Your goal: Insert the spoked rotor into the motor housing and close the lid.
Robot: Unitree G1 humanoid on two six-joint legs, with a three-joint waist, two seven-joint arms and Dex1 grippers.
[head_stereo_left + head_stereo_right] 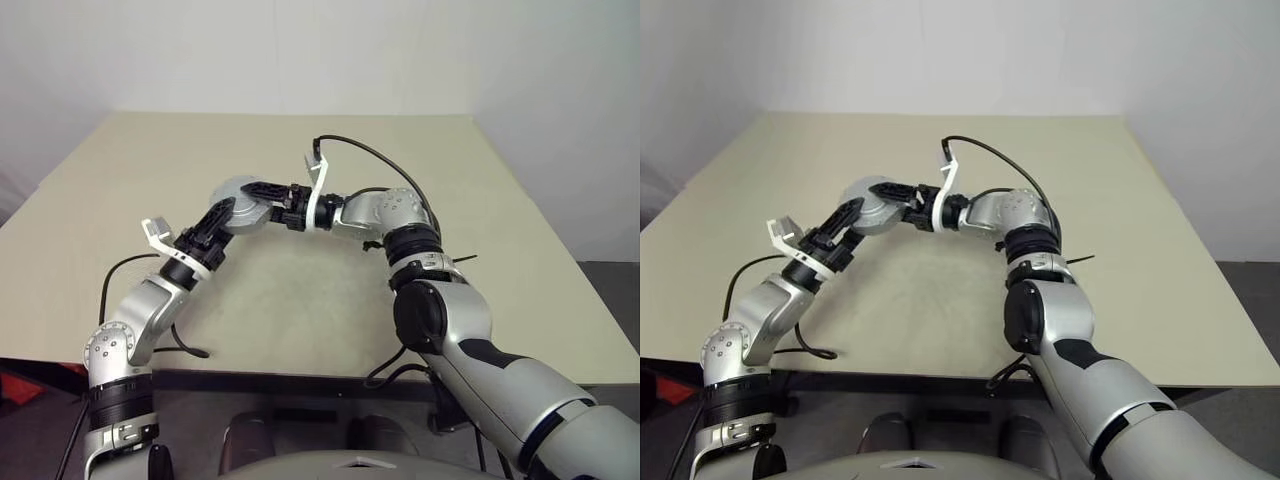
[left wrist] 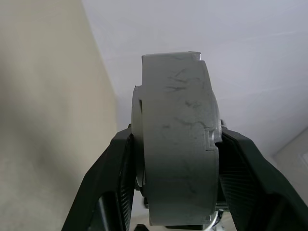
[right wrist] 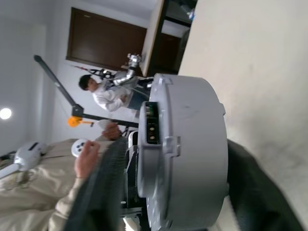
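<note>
The motor housing [image 1: 240,192] is a round grey casing held edge-on above the table [image 1: 300,300]. My left gripper [image 1: 226,213] is shut on it from the lower left, and both pads press its flat faces [image 2: 178,125]. A thinner grey disc [image 2: 137,144], seemingly the lid, lies flush against one face. My right gripper [image 1: 252,190] reaches in from the right. It is open and straddles the housing [image 3: 192,144], with a small gap at one finger [image 3: 113,183]. The spoked rotor is hidden.
The beige table stretches far and to both sides beneath the arms. A black cable [image 1: 185,345] loops near the table's front left edge. In the right wrist view a seated person [image 3: 108,96] shows in the background, and a hand [image 3: 89,156] shows closer.
</note>
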